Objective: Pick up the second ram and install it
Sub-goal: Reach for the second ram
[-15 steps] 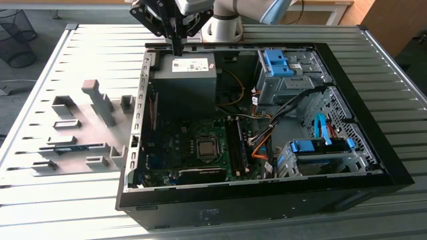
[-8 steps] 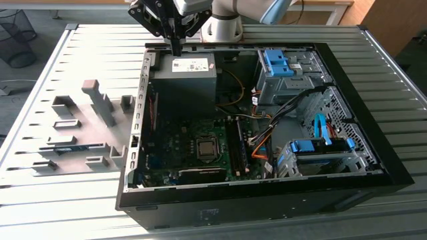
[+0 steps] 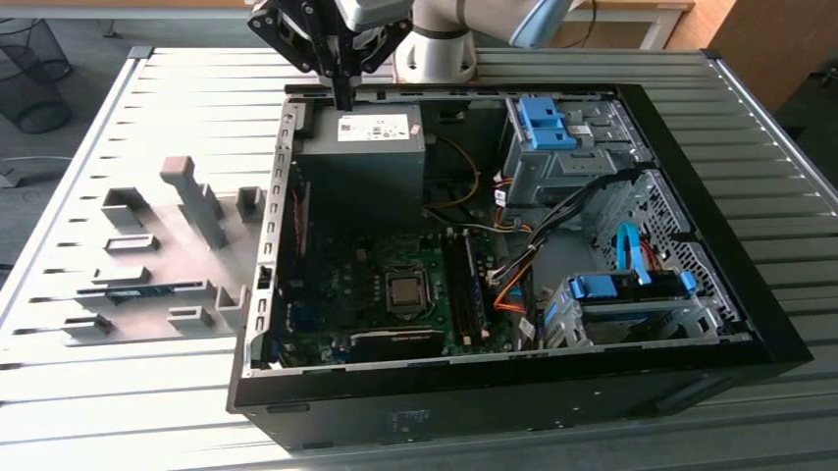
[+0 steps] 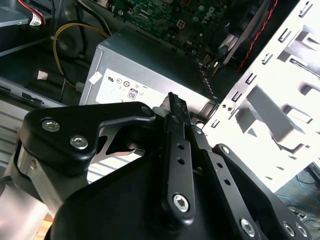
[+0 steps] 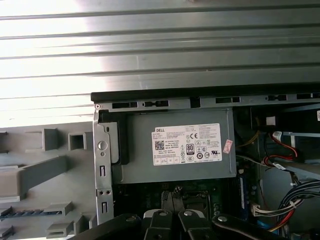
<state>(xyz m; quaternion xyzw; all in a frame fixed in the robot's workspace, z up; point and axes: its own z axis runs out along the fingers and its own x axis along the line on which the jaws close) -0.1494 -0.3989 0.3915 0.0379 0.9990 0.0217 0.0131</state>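
Note:
The second ram (image 3: 147, 288) is a thin blue-green stick lying in a slot of the grey fixture plate (image 3: 78, 245) at the exterior view's left, outside the open computer case (image 3: 733, 294). In the first wrist view the ram (image 5: 22, 213) lies beside the case wall. My gripper (image 3: 344, 96) hangs over the case's far edge, above the grey power supply (image 3: 360, 147), far from the ram. Its fingers point down, shut, with nothing between them. Both wrist views show the gripper (image 4: 173, 102) (image 5: 171, 198) over the power supply (image 5: 180, 145). The long memory slots (image 3: 461, 285) lie on the green motherboard (image 3: 367, 294).
Grey slotted blocks (image 3: 196, 201) stand up from the fixture plate. Inside the case are drive cages with bright-blue clips (image 3: 544, 123) (image 3: 629, 287) and bundles of orange and black cables (image 3: 517, 280). The slatted metal table (image 3: 196, 78) surrounds the case. The arm's base (image 3: 433, 49) stands behind it.

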